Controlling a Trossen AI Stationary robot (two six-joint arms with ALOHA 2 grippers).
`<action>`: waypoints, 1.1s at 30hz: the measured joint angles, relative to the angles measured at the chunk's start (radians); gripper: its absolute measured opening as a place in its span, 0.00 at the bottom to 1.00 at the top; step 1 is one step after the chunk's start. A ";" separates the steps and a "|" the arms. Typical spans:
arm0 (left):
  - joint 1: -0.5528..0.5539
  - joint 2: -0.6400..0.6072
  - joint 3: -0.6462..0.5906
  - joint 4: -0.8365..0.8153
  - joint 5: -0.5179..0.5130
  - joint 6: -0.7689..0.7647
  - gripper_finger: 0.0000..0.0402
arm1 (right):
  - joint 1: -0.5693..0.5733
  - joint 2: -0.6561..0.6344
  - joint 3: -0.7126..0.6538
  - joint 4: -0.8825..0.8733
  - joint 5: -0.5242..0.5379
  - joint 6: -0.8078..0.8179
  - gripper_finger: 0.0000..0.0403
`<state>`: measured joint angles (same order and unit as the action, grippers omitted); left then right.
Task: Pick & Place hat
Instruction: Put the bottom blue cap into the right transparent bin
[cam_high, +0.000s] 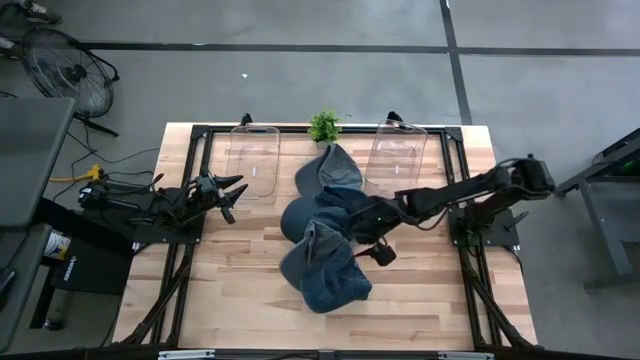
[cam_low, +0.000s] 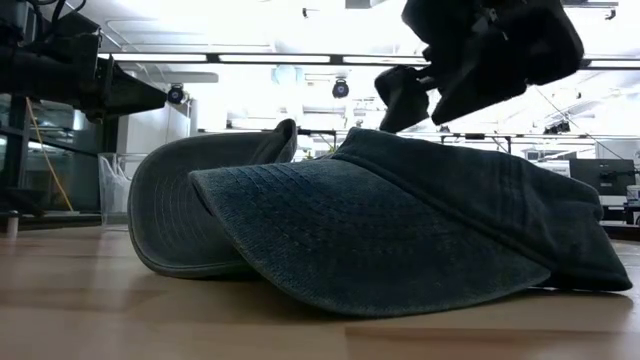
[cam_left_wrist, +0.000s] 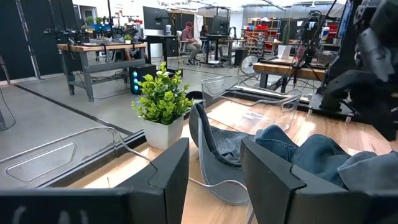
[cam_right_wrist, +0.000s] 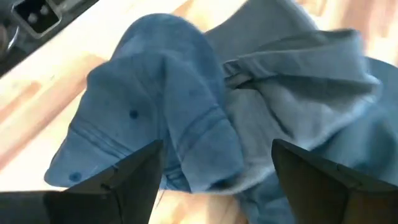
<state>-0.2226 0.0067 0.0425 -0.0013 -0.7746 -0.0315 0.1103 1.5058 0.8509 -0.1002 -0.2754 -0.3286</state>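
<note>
Several blue denim hats lie piled at the table's middle: one at the far end (cam_high: 330, 168), one in the middle (cam_high: 303, 216), and one at the near end (cam_high: 325, 275) resting on its brim. The near hat fills the low view (cam_low: 400, 230). My right gripper (cam_high: 370, 240) hovers open just above the pile's right side; the hats show below its fingers (cam_right_wrist: 174, 118), and it hangs clear above them in the low view (cam_low: 430, 100). My left gripper (cam_high: 232, 195) waits open at the table's left, pointing toward the hats (cam_left_wrist: 214, 180).
Two clear plastic bins stand at the far edge, one at the left (cam_high: 252, 158) and one at the right (cam_high: 395, 152), with a small potted plant (cam_high: 324, 125) between them. Bare wood lies near and to the left of the pile.
</note>
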 joint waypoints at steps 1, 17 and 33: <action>0.000 0.000 0.000 0.000 0.000 0.000 0.35 | 0.008 0.012 0.007 -0.001 0.000 -0.019 0.72; 0.000 0.000 0.000 0.000 0.000 0.000 0.35 | 0.089 0.110 0.037 0.008 0.164 -0.126 0.72; 0.000 0.000 0.000 0.000 0.000 0.000 0.35 | 0.122 0.118 0.037 0.013 0.221 -0.121 0.58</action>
<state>-0.2227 0.0067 0.0425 -0.0010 -0.7746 -0.0315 0.2327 1.6234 0.8883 -0.0875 -0.0547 -0.4492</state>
